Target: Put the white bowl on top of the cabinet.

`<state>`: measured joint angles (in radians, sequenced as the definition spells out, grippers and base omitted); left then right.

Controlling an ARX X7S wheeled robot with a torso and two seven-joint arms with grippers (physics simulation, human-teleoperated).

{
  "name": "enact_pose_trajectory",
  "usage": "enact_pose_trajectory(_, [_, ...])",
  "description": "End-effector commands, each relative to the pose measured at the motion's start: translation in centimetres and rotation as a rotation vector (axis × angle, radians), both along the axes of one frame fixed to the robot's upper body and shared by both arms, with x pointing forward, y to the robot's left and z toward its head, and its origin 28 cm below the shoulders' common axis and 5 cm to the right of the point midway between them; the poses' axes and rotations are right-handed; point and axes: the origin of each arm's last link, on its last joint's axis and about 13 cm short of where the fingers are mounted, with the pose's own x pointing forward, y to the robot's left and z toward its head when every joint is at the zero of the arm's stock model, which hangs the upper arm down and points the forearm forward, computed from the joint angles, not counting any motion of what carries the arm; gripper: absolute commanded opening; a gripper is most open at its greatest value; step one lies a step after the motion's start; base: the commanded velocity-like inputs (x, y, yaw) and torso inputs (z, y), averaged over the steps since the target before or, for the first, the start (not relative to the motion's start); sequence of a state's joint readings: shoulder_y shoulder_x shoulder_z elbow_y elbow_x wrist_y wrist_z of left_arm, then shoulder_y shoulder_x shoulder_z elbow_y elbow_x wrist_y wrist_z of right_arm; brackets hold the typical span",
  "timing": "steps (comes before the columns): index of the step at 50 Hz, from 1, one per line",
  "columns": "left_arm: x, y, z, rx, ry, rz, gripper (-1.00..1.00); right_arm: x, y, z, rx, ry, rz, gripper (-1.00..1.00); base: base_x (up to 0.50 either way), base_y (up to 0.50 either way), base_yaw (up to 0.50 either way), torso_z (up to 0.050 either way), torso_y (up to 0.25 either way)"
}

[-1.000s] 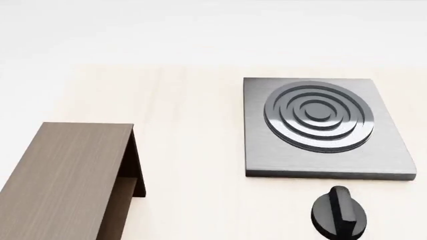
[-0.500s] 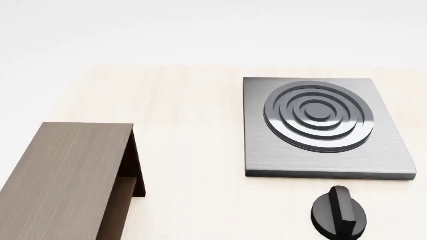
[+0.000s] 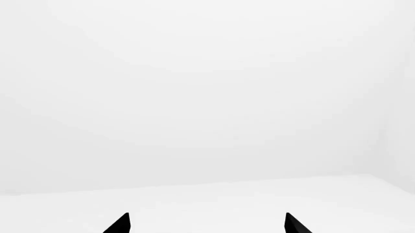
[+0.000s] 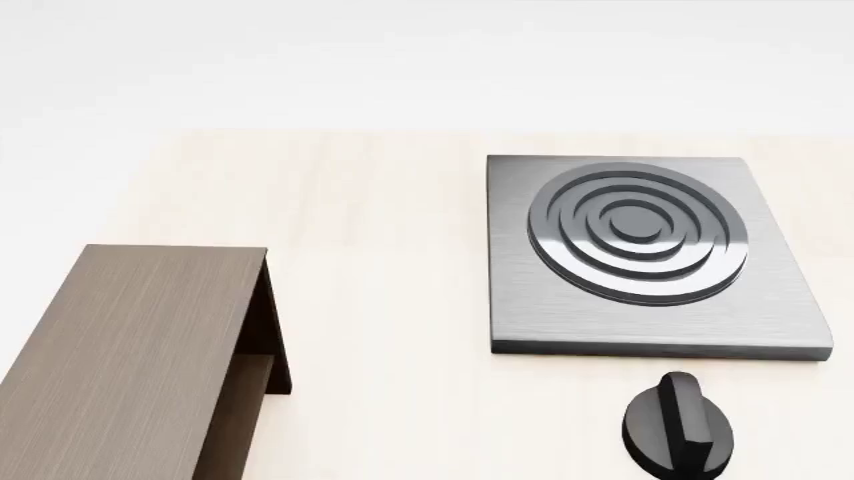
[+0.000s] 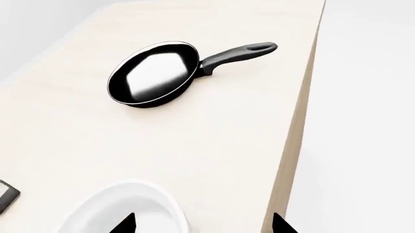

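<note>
The white bowl (image 5: 126, 209) shows only in the right wrist view, standing on the pale wooden counter close to its edge. My right gripper (image 5: 204, 224) is open over it: one fingertip (image 5: 126, 224) lies over the bowl's inside, the other beyond the counter edge. The cabinet (image 4: 127, 360), dark brown wood grain with a flat top, stands at the near left of the head view; neither arm shows there. My left gripper (image 3: 206, 224) is open, its two dark tips wide apart, with only blank white surroundings before it.
A grey square stove plate (image 4: 647, 255) with raised rings lies right of the cabinet, with a black knob (image 4: 678, 425) in front of it. A black frying pan (image 5: 155, 73) lies farther along the counter from the bowl, its handle toward the counter edge (image 5: 295, 136).
</note>
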<state>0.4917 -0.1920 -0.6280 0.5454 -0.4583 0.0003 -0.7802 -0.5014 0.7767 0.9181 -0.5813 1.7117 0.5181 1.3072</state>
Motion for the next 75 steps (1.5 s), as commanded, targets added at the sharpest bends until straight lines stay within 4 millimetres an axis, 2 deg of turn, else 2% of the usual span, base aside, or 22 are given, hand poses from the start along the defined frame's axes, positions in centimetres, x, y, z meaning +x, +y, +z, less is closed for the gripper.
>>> enact_pose_trajectory(1, [0.0,0.0,0.0,0.001,0.002,0.000,1.00,1.4,0.1,0.0,0.023,0.017,0.036,1.00,0.00,0.00,0.00,0.000,0.000])
enact_pose_trajectory(8, [0.0,0.0,-0.1,0.000,0.004,0.000,1.00,2.2,0.2,0.4,0.013,0.019,0.052,1.00,0.00,0.00,0.00,0.000,0.000])
enact_pose_trajectory(40, [0.2,-0.1,-0.2,0.003,0.012,-0.004,1.00,3.6,-0.2,-2.6,0.096,0.081,0.090,1.00,0.00,0.00,0.00,0.000,0.000])
enact_pose_trajectory(75, [0.3,-0.1,-0.2,0.004,0.014,-0.003,1.00,3.9,-1.2,-5.0,0.209,0.126,0.070,1.00,0.00,0.00,0.00,0.000,0.000])
